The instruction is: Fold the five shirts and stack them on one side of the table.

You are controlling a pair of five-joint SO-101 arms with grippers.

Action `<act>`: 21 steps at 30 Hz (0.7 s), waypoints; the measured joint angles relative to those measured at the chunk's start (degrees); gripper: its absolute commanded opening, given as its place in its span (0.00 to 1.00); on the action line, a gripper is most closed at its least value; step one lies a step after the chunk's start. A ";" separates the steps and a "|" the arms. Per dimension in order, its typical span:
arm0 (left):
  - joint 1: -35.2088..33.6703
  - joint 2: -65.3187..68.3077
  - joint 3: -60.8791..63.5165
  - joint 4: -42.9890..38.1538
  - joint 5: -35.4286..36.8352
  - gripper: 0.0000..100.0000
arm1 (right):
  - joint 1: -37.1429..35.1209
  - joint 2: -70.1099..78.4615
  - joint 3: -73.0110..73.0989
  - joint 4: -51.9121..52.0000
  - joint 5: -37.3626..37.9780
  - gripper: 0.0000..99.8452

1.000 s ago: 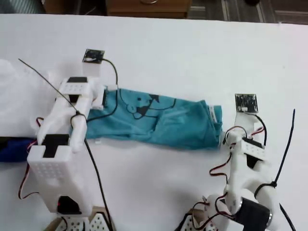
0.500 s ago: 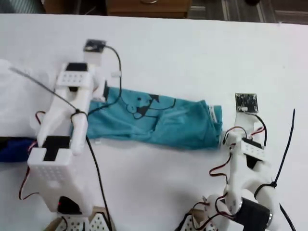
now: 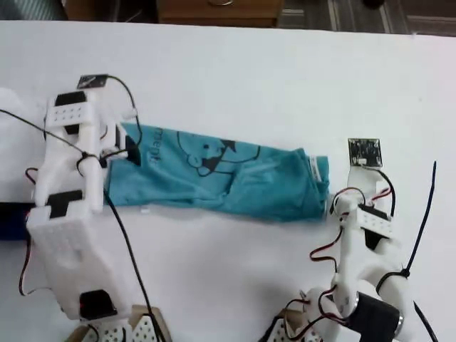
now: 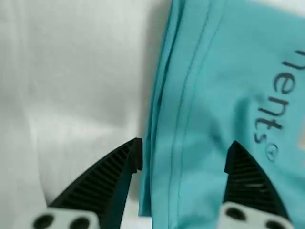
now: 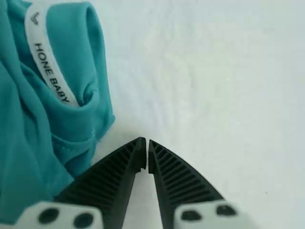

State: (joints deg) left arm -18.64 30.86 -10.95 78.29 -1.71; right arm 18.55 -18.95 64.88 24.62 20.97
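Left gripper (image 4: 186, 153): fingers wide, straddling the shirt's (image 4: 214, 86) hemmed edge.
Right gripper (image 5: 146, 151): fingers closed, empty, just beside the collar end.
Around: left arm (image 3: 68, 192) covers the shirt's left end; blue thing (image 3: 8, 226) at the table's (image 3: 249, 71) left edge.
Shirt: teal, folded into a long band mid-table; dark cartoon print, white neck label.

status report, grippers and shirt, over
Left gripper open, astride teal shirt's edge. Right gripper shut, empty, beside its collar. No obstruction seen.
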 measured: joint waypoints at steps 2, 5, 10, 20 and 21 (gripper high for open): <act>-0.09 2.99 -1.58 0.00 0.00 0.29 | 0.00 0.00 0.00 0.00 0.00 0.02; -0.18 6.42 -3.87 0.00 -0.09 0.29 | 0.00 0.00 0.00 0.00 0.00 0.02; -0.26 9.23 -6.15 0.53 -0.09 0.29 | 0.00 0.00 0.00 0.00 0.00 0.02; 3.25 15.12 -14.51 8.18 -2.99 0.05 | 0.00 0.00 0.18 0.00 0.00 0.02; 3.87 16.00 -16.09 9.49 -3.69 0.03 | 0.00 0.00 0.18 0.00 0.00 0.02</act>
State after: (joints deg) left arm -14.77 46.86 -27.03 87.78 -5.41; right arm 18.55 -18.95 65.05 24.62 20.97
